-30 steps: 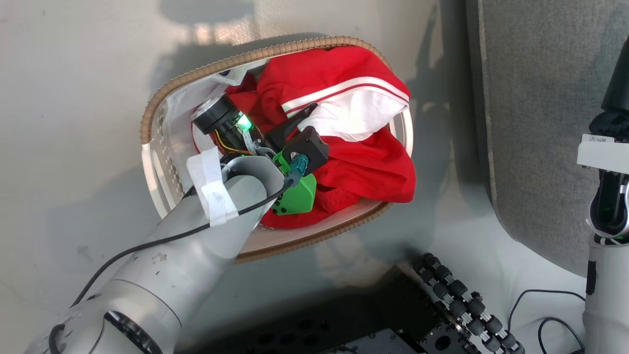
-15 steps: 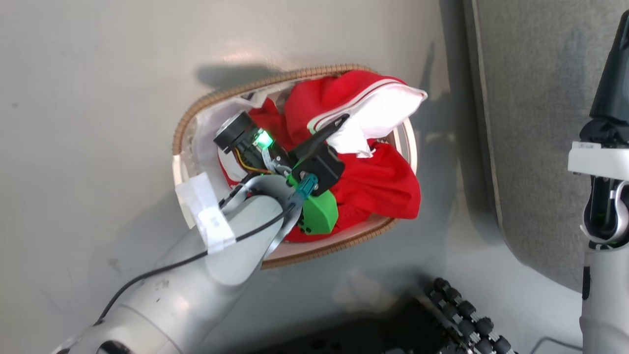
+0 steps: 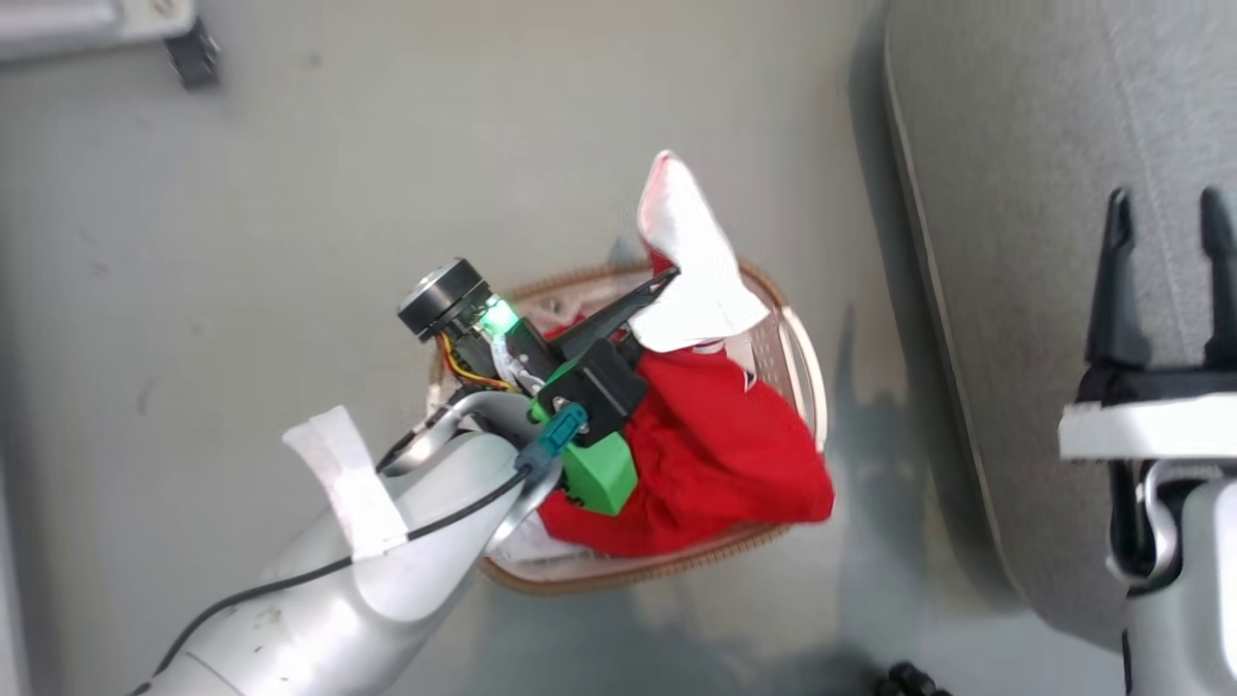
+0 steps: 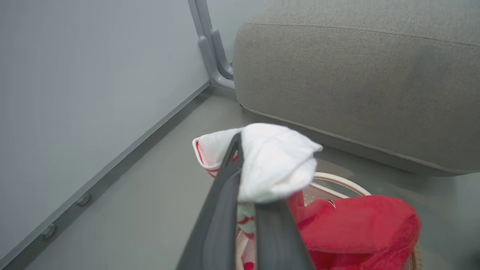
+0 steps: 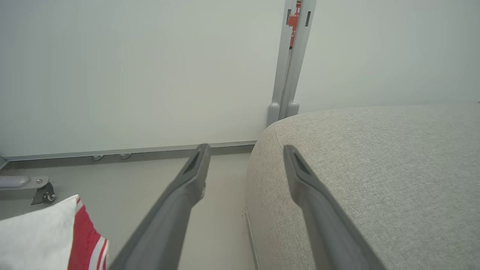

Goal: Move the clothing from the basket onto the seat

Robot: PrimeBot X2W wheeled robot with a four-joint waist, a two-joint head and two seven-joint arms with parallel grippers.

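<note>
The left pincer point(image 3: 662, 283) was clenched on a white-panelled fold of the clothing point(image 3: 698, 275), its two fingers pressed together on the cloth. That fold stood above the basket point(image 3: 667, 570), its long axis running up the head view from the fingertips to a point at the top. Beneath it the red fabric point(image 3: 720, 454) lay heaped in the one basket, spilling over the right rim; whether it was one garment or two could not be told. The basket sat on the floor point(image 3: 290, 193) beside the single grey seat point(image 3: 1015, 242). Seen against the seat in the head view, the right pincer point(image 3: 1165, 208) hung released, fingers wide apart, pointing up the view, touching nothing.
</note>
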